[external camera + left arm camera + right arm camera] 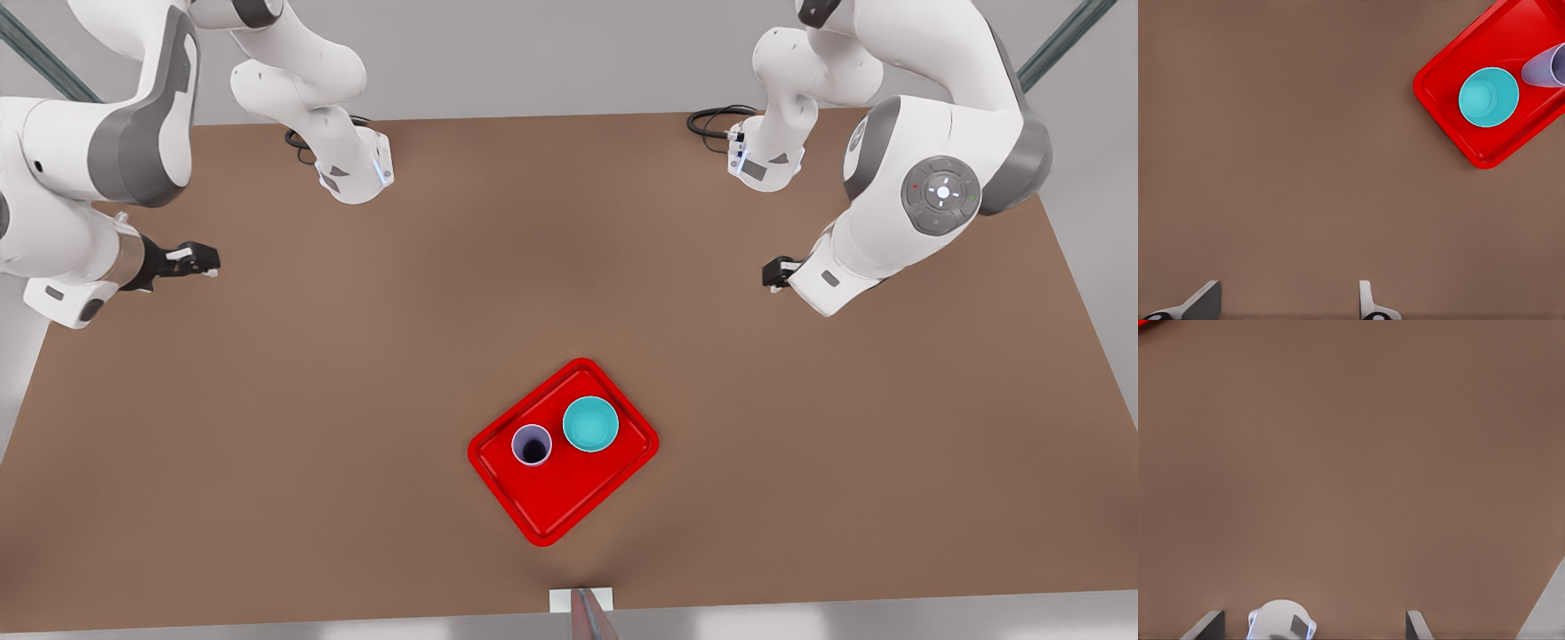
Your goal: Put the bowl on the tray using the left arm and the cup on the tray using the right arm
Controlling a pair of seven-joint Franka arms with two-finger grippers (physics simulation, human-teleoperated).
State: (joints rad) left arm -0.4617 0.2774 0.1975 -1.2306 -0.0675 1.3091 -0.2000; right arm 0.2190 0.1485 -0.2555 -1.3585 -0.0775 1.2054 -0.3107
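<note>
on the front view's right arm, a round grey disc (941, 193) with small white lit marks, no letters to read on it.

seen in the front view: red tray (569, 507) flat on the brown table (356, 400), toward 6 o'clock from the table's middle, turned at an angle to the table edges. teal bowl (590, 423) upright on the tray, in its part toward 12 o'clock. lavender cup (532, 444) upright on the tray too, dark inside, just beside the bowl at about 8 o'clock from it, not touching as far as can be seen.

left gripper (772, 272) at the 3 o'clock side of the table, well apart from the tray, at about 2 o'clock from it. arm folded at the elbow, wrist pointing down over bare table. in the left wrist view, fingers (1205, 301) spread wide, nothing between them, tray with bowl and cup farther off.

right gripper (203, 260) at the 9 o'clock side of the table, also well apart from the tray, at about 10 o'clock from it. forearm lying nearly level and reaching in over the table edge. in the right wrist view, fingers (1210, 623) also wide apart and empty, with a white arm base (1280, 619) between them farther off.
</note>
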